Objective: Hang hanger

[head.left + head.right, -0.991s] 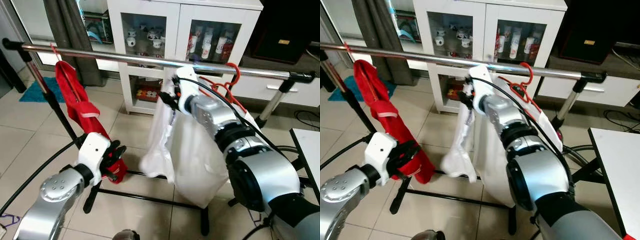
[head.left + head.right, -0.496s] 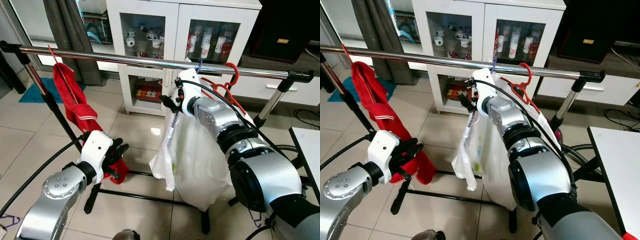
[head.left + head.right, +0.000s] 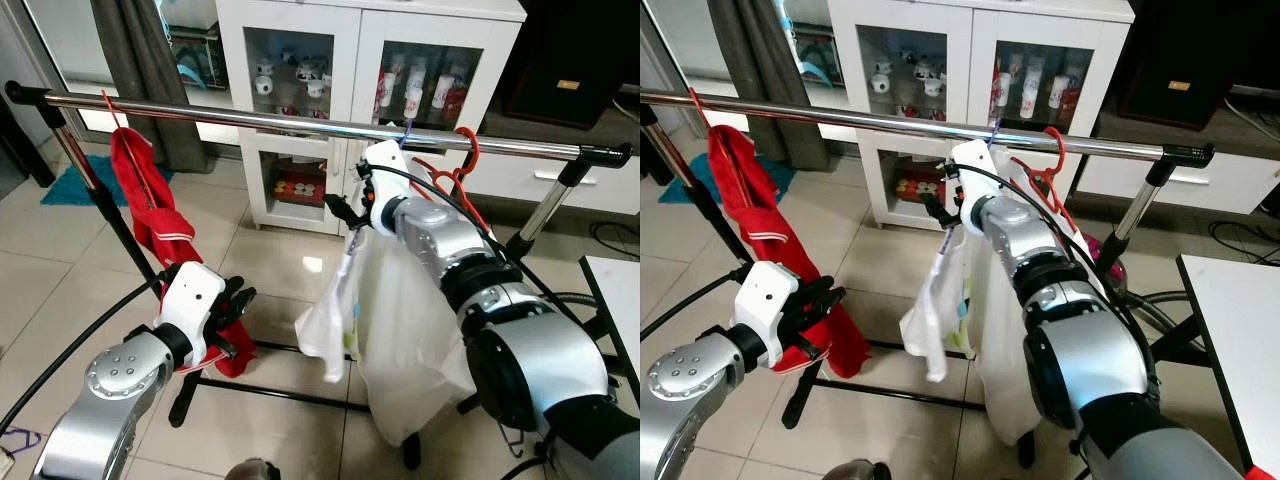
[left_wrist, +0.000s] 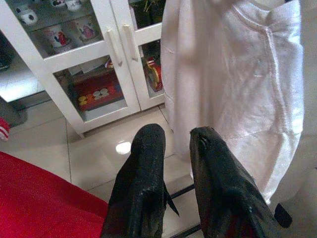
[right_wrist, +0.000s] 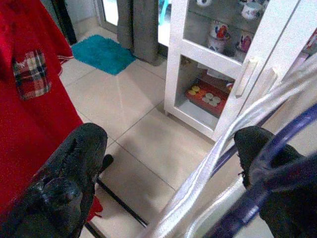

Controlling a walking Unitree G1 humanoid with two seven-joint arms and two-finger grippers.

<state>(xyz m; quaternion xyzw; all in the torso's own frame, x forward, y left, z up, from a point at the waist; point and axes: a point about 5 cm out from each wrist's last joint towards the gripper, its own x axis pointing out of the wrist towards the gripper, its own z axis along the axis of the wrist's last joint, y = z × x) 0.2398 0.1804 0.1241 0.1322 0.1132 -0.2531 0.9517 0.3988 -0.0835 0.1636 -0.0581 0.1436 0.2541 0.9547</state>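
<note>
Step in hand: release, by my reading. Purple hanger (image 3: 403,131) with its white garment (image 3: 395,300) has its hook over the chrome rail (image 3: 250,117), just beside the red hanger (image 3: 466,150). Right gripper (image 3: 345,212) sits just under the rail at the white garment's top edge; in the wrist view its fingers (image 5: 69,168) stand wide apart, hanger wire between them. Left gripper (image 3: 235,315) is low, well below the rail, by the red garment (image 3: 150,215); fingers nearly together, empty.

Next: back the right gripper clear without snagging cloth.

Head stereo pair looks down across the clothes rail (image 3: 300,122) toward the white cabinet (image 3: 970,60); both wrist cameras, closer, share that cabinet.
</note>
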